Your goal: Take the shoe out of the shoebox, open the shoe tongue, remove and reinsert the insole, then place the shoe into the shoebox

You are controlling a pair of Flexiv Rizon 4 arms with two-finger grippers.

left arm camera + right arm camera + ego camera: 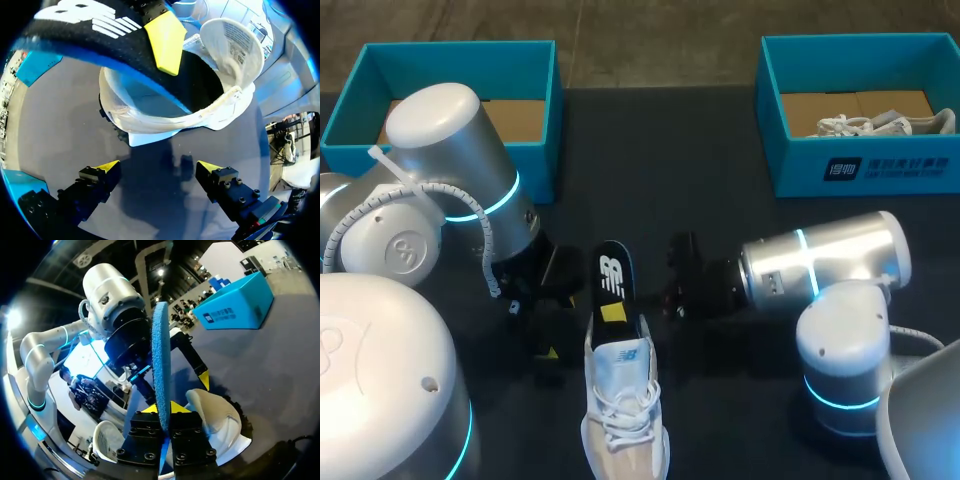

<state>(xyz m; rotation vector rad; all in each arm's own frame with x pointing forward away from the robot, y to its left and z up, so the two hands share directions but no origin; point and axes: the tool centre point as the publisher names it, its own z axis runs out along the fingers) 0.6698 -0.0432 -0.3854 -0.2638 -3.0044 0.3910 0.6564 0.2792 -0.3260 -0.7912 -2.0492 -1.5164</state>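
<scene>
Left arm (440, 170), nearest the head camera, enters from 9 o'clock. Left gripper (157, 167) stands with fingers spread and nothing between them, at 9 o'clock of the heel of the white shoe (623, 420). Right gripper (162, 407), entering from 3 o'clock, clamps the black insole (611, 272) between both fingers. The shoe lies on the table (720, 210) at 6 o'clock, with the insole's lower end at its heel opening. Blue shoebox (535, 110) sits at 11 o'clock, second shoebox (860, 170) at 1 o'clock.

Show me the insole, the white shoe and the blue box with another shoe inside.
insole (612, 264): head view, on its black top face.
white shoe (620, 416): head view, on its laces.
blue box (800, 170): head view, on its front wall.
</scene>
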